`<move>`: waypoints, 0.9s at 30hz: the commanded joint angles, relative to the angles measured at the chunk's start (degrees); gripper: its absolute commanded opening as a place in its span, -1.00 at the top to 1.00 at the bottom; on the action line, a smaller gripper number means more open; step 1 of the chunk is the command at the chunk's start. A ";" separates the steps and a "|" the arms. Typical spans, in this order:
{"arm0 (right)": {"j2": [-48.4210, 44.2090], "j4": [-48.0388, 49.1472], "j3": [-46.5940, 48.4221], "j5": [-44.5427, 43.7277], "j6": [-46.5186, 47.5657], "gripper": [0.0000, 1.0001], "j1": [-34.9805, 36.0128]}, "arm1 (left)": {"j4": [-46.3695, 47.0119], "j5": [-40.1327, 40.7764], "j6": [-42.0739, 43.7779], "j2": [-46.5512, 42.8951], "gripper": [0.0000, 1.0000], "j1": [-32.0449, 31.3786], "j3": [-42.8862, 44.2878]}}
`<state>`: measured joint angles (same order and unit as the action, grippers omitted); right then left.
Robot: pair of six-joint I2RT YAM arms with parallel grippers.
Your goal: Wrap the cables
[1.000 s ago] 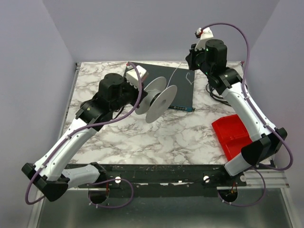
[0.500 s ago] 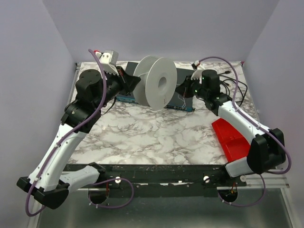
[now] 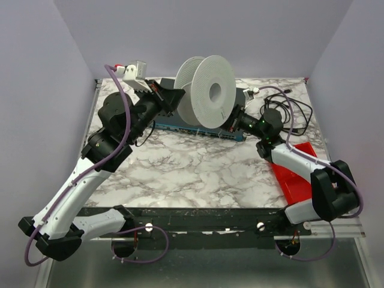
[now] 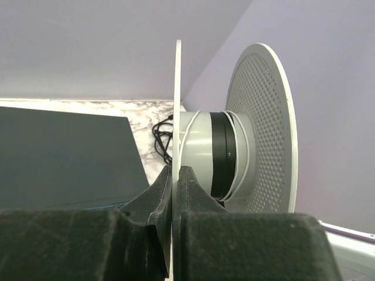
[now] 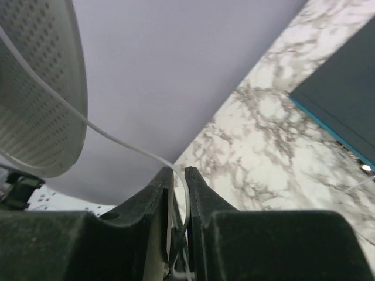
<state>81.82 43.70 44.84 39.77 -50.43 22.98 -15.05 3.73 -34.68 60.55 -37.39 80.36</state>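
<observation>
Since one second ago much has moved. Then the spool (image 3: 207,90) hung low over the middle of the tabletop (image 3: 180,174) and the right arm stood high at the 1 o'clock corner. Half a second ago the spool was lifted toward 12 o'clock and the right gripper (image 3: 235,117) had come down beside it. Now the spool sits a little more to the right and is tilted, and the right gripper lies low, at about 4 o'clock of the spool, over the dark flat box (image 3: 180,123). We judge that the right arm is going around the spool to lay one more turn, so the wrapping is in progress and not finished.

The left gripper (image 4: 176,175) is clenched on the thin near flange of the spool, at about 9 o'clock of it in the top view, and carries it in the air.

The white wire (image 5: 117,139) is in two places. Some turns already lie on the grey hub between the two flanges, as the left wrist view shows. From the perforated flange the free part runs as a taut-looking line down to the right gripper, which is slightly open around it; the wire passes between the two fingers and goes on below them. How much wire is left we cannot tell. The black cords (image 3: 294,111) at 2 o'clock and the red bin (image 3: 294,171) at 4 o'clock lie apart from this work.
</observation>
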 commanded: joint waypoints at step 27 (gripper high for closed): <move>-7.23 12.67 -13.79 0.11 -8.35 0.56 14.46 | 8.60 28.89 9.38 4.00 1.00 -3.92 8.67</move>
<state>78.91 63.70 32.03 41.98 -63.75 36.64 -11.22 28.03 -28.18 64.23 -41.01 86.80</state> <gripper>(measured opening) 0.223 0.038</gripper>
